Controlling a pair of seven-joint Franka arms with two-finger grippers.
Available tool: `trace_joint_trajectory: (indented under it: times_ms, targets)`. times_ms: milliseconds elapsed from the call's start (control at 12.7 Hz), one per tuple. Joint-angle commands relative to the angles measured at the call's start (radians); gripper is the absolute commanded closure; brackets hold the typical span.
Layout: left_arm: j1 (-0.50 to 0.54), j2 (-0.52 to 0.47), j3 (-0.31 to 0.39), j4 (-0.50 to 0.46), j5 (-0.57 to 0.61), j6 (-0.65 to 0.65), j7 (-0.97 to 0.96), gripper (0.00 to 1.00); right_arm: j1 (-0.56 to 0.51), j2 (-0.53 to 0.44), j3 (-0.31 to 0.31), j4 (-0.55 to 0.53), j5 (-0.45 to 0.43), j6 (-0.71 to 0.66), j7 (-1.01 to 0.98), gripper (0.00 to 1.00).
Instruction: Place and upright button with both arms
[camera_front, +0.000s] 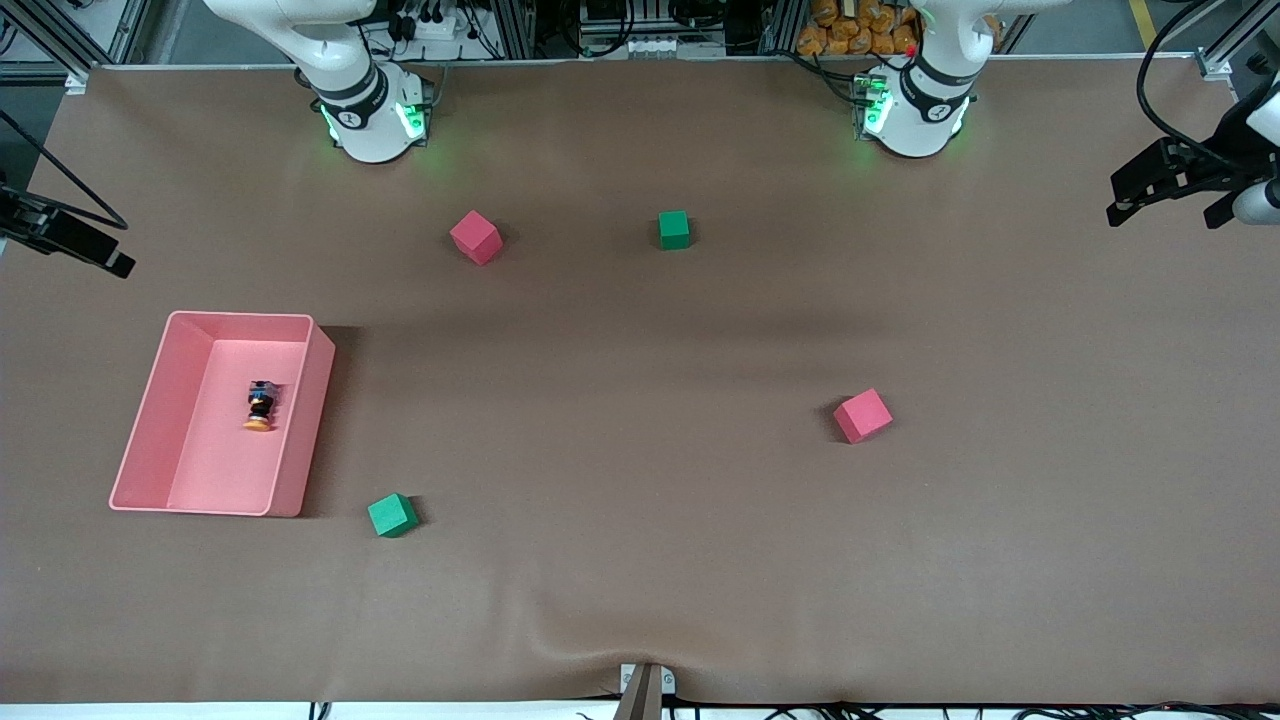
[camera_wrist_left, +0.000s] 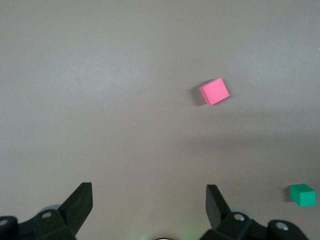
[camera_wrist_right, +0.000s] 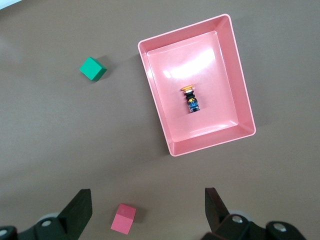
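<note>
The button (camera_front: 260, 405) lies on its side in the pink tray (camera_front: 300, 420), orange cap toward the front camera. It also shows in the right wrist view (camera_wrist_right: 191, 98), lying in the tray (camera_wrist_right: 240, 85). My right gripper (camera_wrist_right: 147, 195) is open and empty, high over the table above a pink cube (camera_wrist_right: 123, 218). My left gripper (camera_wrist_left: 148, 192) is open and empty, high over bare table. Both grippers show at the edges of the front view; the arms' bases do too.
The tray stands toward the right arm's end. Two pink cubes (camera_front: 475, 237) (camera_front: 862, 415) and two green cubes (camera_front: 674, 229) (camera_front: 391, 515) lie scattered on the brown table. The left wrist view shows a pink cube (camera_wrist_left: 214, 91) and a green cube (camera_wrist_left: 302, 194).
</note>
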Motion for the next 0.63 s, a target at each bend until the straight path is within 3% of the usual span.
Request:
trace_joint_trajectory:
  times_ms: [0, 552]
  targets:
    - [0.007, 0.004, -0.001, 0.02, -0.007, -0.03, 0.013, 0.0, -0.01, -0.02, 0.002, -0.018, -0.009, 0.003, -0.012, 0.0]
    - [0.006, 0.004, -0.003, 0.022, -0.005, -0.084, 0.007, 0.0, -0.008, 0.015, -0.024, -0.018, -0.011, -0.037, -0.015, 0.0]
